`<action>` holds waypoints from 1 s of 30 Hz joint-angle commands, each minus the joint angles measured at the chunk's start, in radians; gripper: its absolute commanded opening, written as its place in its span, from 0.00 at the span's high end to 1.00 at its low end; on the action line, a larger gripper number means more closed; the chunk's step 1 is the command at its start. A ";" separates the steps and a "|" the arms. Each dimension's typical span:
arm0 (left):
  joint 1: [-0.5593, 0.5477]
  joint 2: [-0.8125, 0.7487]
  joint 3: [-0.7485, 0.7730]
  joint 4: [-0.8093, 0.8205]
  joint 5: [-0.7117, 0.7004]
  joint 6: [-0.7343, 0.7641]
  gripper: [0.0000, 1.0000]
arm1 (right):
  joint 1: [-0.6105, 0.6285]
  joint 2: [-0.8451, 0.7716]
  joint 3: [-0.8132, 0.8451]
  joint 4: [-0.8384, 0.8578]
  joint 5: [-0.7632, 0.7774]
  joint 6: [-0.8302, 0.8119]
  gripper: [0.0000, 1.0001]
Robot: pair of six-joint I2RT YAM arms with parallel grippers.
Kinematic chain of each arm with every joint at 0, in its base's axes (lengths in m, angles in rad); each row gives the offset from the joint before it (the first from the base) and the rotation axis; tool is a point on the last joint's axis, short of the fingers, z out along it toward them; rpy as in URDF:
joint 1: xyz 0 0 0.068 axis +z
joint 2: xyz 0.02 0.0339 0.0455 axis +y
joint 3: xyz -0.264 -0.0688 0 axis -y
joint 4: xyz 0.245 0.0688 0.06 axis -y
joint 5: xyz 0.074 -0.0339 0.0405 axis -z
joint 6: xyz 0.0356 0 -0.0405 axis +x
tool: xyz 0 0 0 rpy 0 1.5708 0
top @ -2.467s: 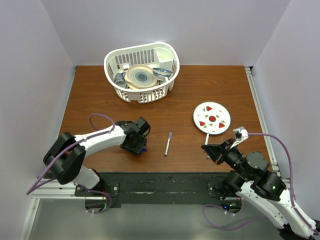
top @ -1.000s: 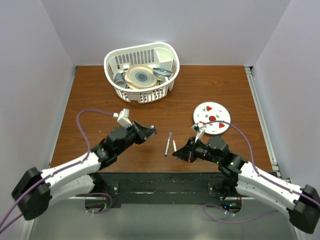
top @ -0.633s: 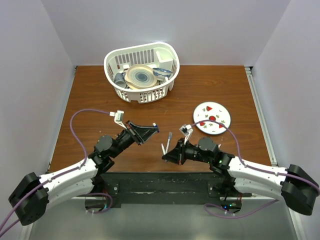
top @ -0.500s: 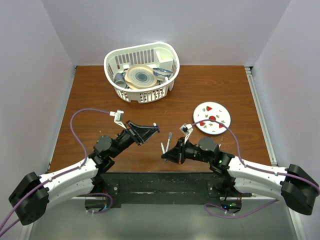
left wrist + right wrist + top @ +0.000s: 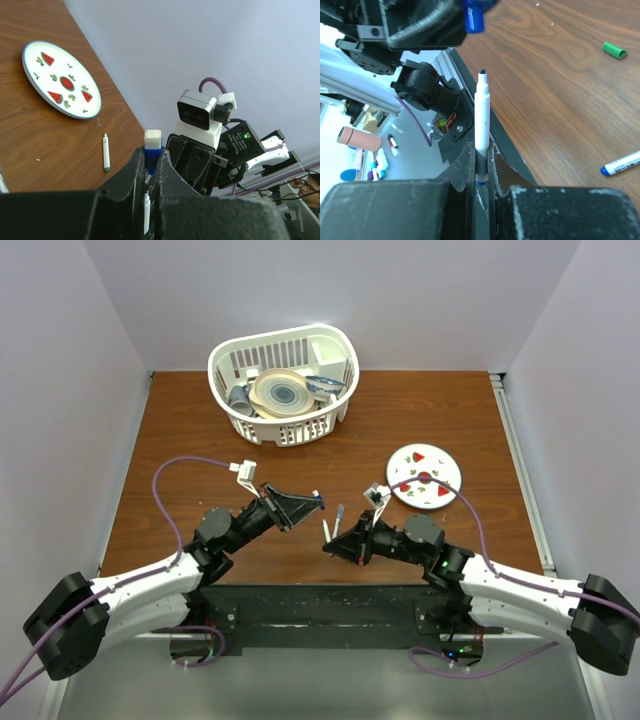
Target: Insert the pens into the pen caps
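Note:
My left gripper (image 5: pixel 312 501) is shut on the blue pen cap (image 5: pixel 152 145) and holds it in the air over the table's near middle. My right gripper (image 5: pixel 335 543) is shut on a white pen (image 5: pixel 481 120) with its dark tip up. The tip points toward the blue cap (image 5: pixel 474 15), with a short gap between them. A second pen (image 5: pixel 339 514) lies on the table between the grippers. A pen with a green end (image 5: pixel 106 152) lies near the plate. A green cap (image 5: pixel 614 50) and a pen with a blue end (image 5: pixel 620 164) lie on the wood.
A white basket (image 5: pixel 283 382) with dishes stands at the back. A watermelon-patterned plate (image 5: pixel 425 477) sits at the right. The table's black near edge (image 5: pixel 320 598) runs just below both grippers.
Both arms swung in from the sides to the near middle, carrying the cap and the pen. In the last half second the cap and the pen tip have drawn slightly closer.

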 commanded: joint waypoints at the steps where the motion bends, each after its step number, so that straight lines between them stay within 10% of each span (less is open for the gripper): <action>1: -0.004 0.008 -0.001 0.082 0.019 -0.030 1.00 | 0.009 -0.024 0.040 0.026 0.032 -0.032 1.00; 30: -0.005 -0.016 -0.034 0.043 0.049 -0.048 1.00 | 0.015 -0.043 0.066 -0.020 0.064 -0.042 1.00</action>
